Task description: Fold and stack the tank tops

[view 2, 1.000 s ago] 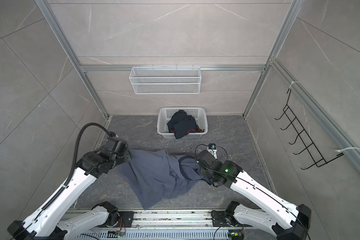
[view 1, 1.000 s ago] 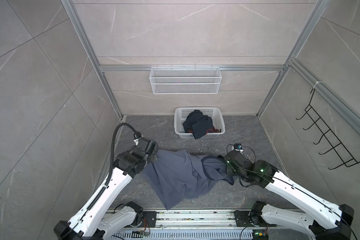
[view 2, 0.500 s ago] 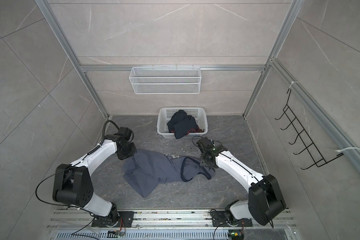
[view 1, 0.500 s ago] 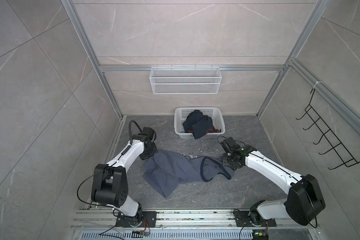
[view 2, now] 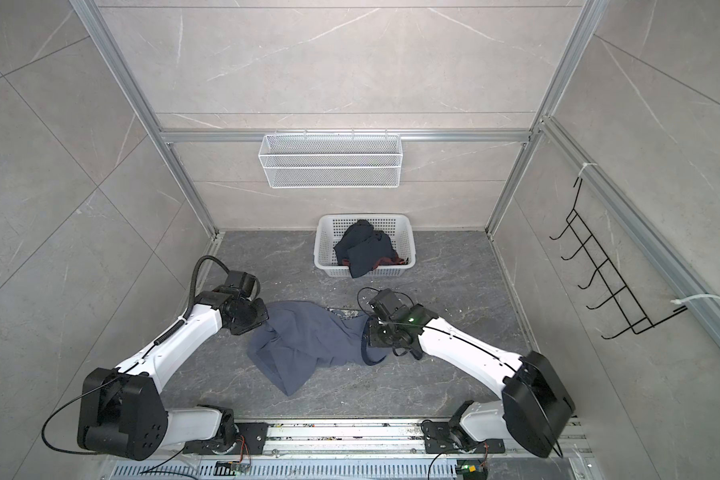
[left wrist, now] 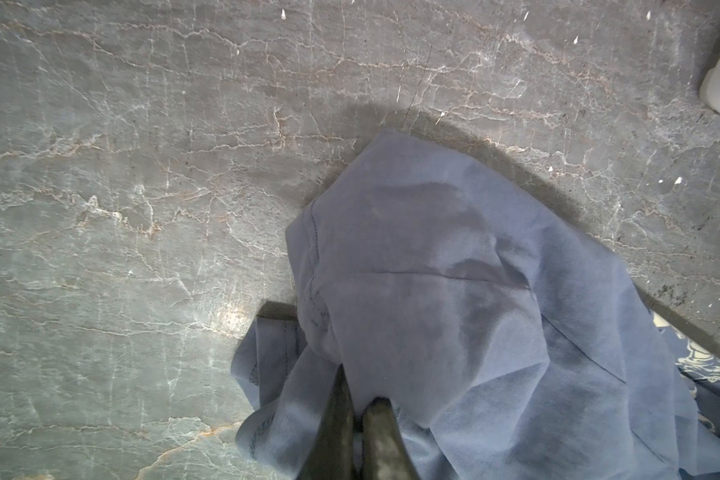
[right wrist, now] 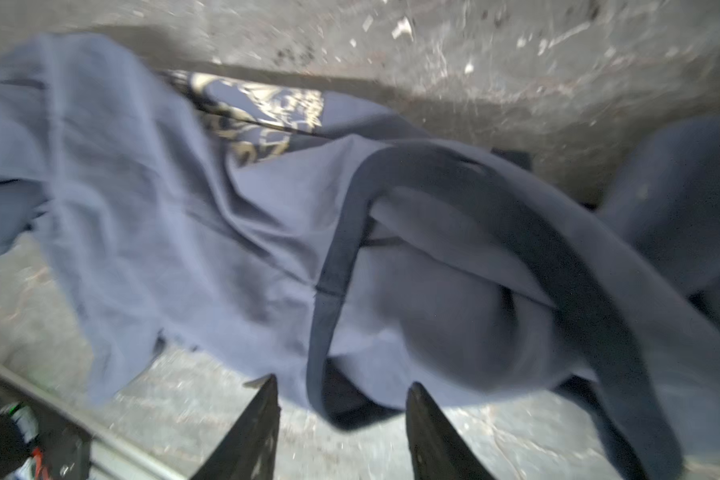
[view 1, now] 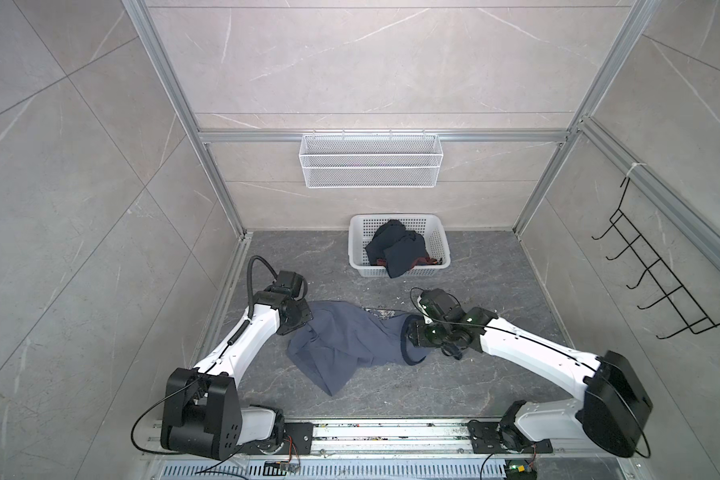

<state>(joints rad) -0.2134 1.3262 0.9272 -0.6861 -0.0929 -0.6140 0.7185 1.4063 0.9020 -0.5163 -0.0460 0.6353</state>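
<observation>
The slate-blue tank top (view 1: 350, 347) lies crumpled on the grey marbled surface (view 1: 495, 282) between the two arms, with one corner pointing toward the front. The left gripper (left wrist: 356, 401) has its fingers together, clamped on a bunched fold at the garment's left edge. The right gripper (right wrist: 341, 388) has its fingers apart, with the tips just beside the dark-trimmed armhole edge at the garment's right end. It is not closed on the cloth, though this wrist view is blurred. A patch of pale printed graphic (right wrist: 258, 112) shows along the top's far edge. The dark navy tank top (view 1: 398, 249) sits heaped in the white basket (view 1: 443, 243) near the back wall — part of it draped over the front rim — well apart from the slate-blue one.
</observation>
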